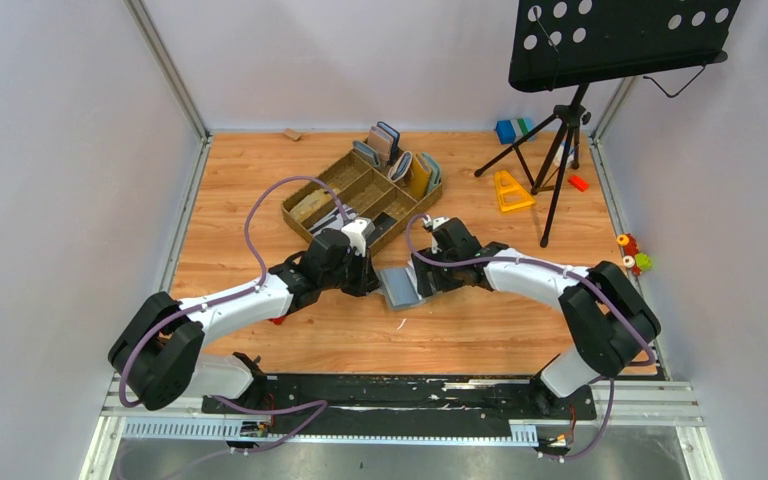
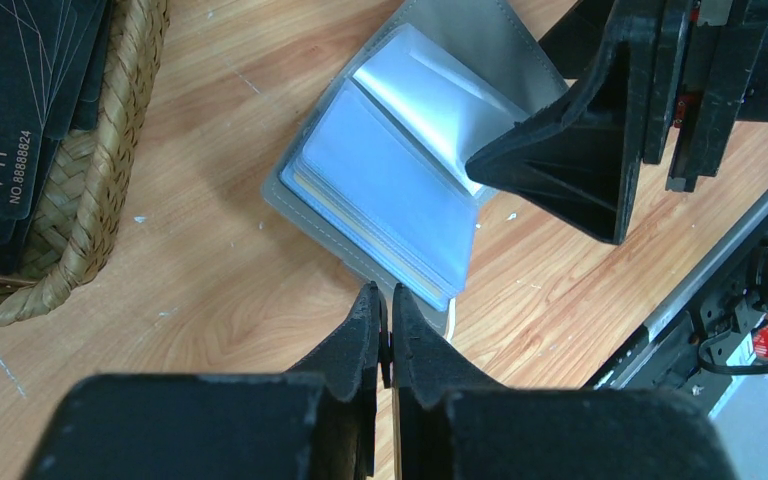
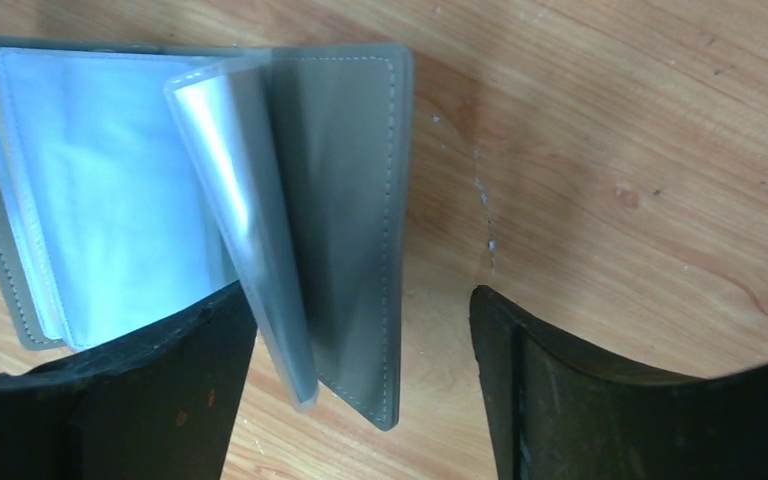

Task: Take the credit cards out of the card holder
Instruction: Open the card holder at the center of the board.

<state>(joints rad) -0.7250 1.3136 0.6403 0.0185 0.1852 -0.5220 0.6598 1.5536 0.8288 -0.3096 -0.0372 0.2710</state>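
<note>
Wood-grain table (image 1: 260,180), both arms meeting at mid-table. Brown compartment tray (image 1: 360,195) sits beyond the jaws, woven rim close off the left fingertips, with black VIP cards (image 2: 10,130) lying in it.

Right gripper (image 3: 360,300): jaws wide apart, gripping nothing. They straddle the right-hand cover: one finger at the near edge of the sleeve stack, the other on bare wood just outside the cover's stitched edge.

Left gripper (image 2: 385,300): jaws pressed together, only a hairline gap, holding the card holder by its near edge. The tips sit over the near edge of the card holder (image 1: 400,285).

Card holder lies open and flat on the table, between the two grippers, directly ahead of the left tips and under the right jaws. Grey cover, light blue-grey clear sleeves. One plastic sleeve (image 3: 250,220) stands half-turned, between the right fingers. Can't tell if the sleeves have cards in them; the stack looks thick.

Step, as I judge it: open to a sleeve and get a card out. Little of the task looks done.

To do it well:
- Use the right jaws to pin the cover or hold the turned sleeve back, so the holder doesn't slide on the smooth wood.
- Open the left jaws only slightly, come in low at the slot's open edge and pinch the card, not the film.
- Pull along the slot. Slippery, floppy sleeves can buckle or drag the whole holder along.
</note>
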